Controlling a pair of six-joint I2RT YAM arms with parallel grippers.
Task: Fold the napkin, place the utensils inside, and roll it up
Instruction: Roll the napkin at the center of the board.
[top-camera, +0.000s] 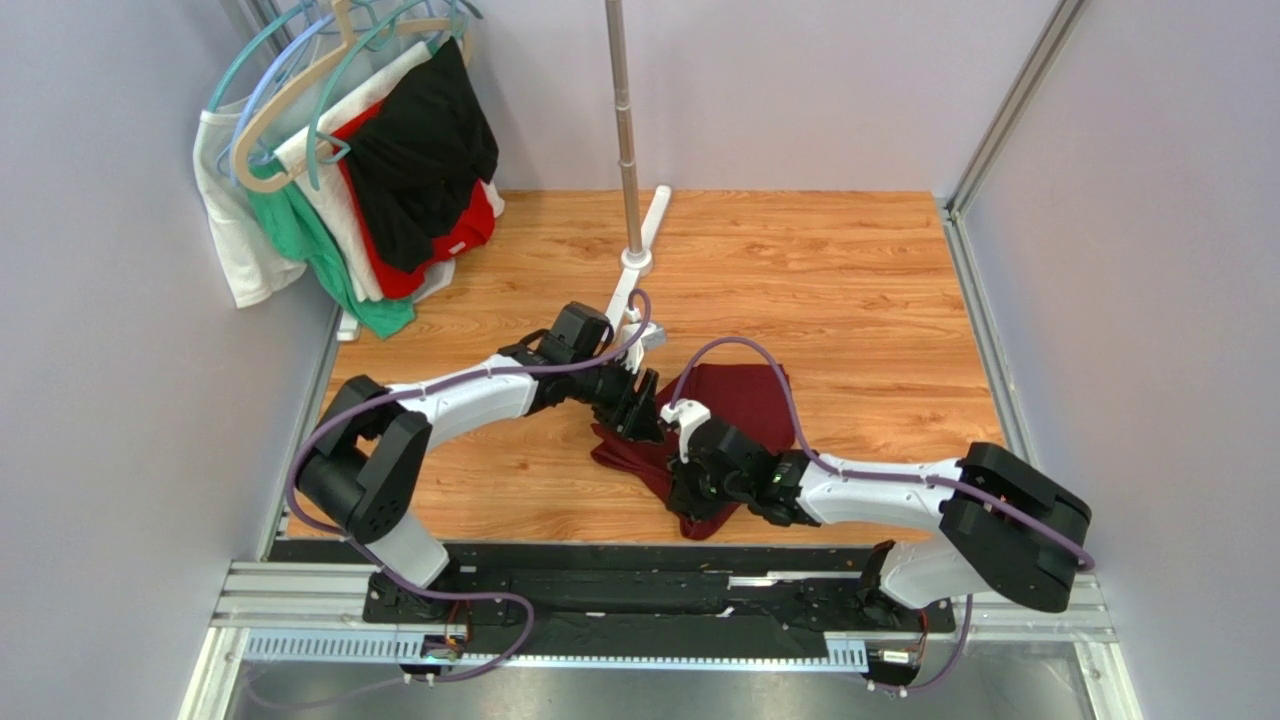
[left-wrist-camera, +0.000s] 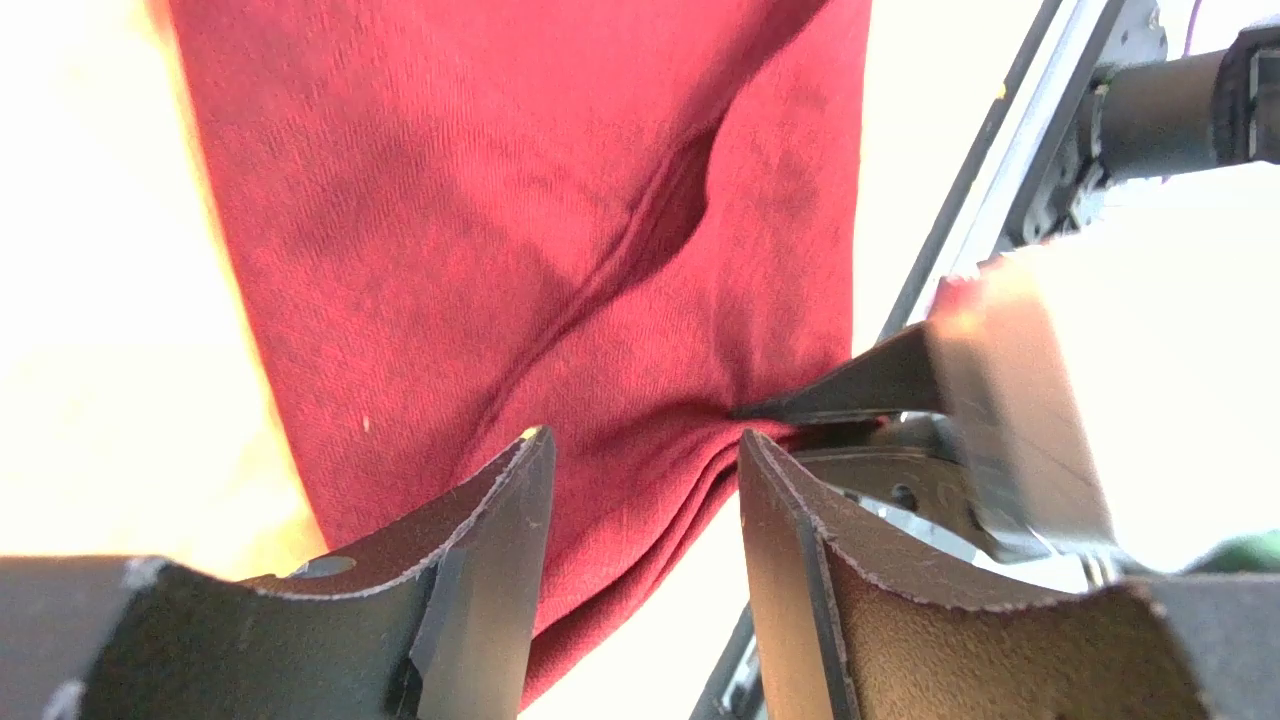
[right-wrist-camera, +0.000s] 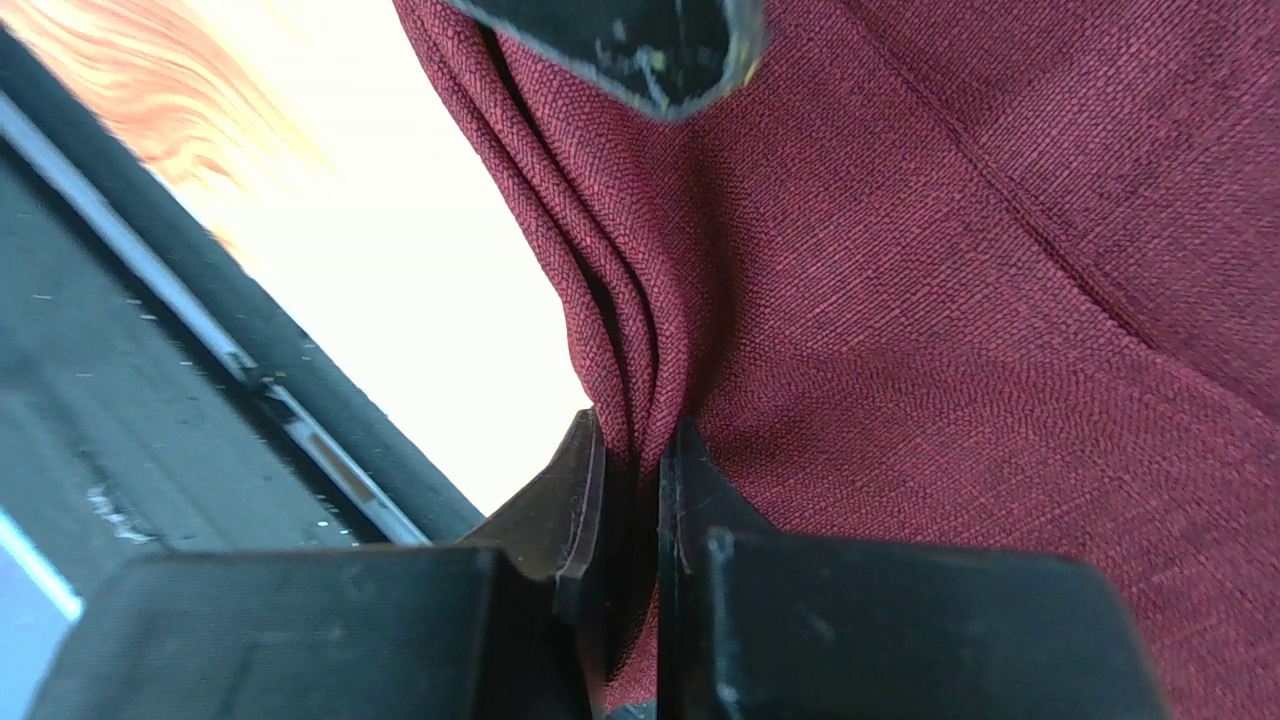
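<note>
The dark maroon napkin (top-camera: 751, 398) lies bunched in folds on the wooden table (top-camera: 857, 285), between both arms. My right gripper (top-camera: 685, 477) is shut on the napkin's layered near edge; the right wrist view shows its jaws (right-wrist-camera: 636, 428) pinching several folds of the napkin (right-wrist-camera: 962, 300). My left gripper (top-camera: 640, 405) is at the napkin's left edge. In the left wrist view it (left-wrist-camera: 640, 438) is open above the napkin, with nothing between its fingers. The spoon is not in view.
Garments on hangers (top-camera: 376, 165) hang at the back left. A metal pole (top-camera: 621, 105) on a white base (top-camera: 639, 255) stands just behind the left gripper. Grey walls close in the sides, and a metal rail (top-camera: 661, 600) runs along the near edge.
</note>
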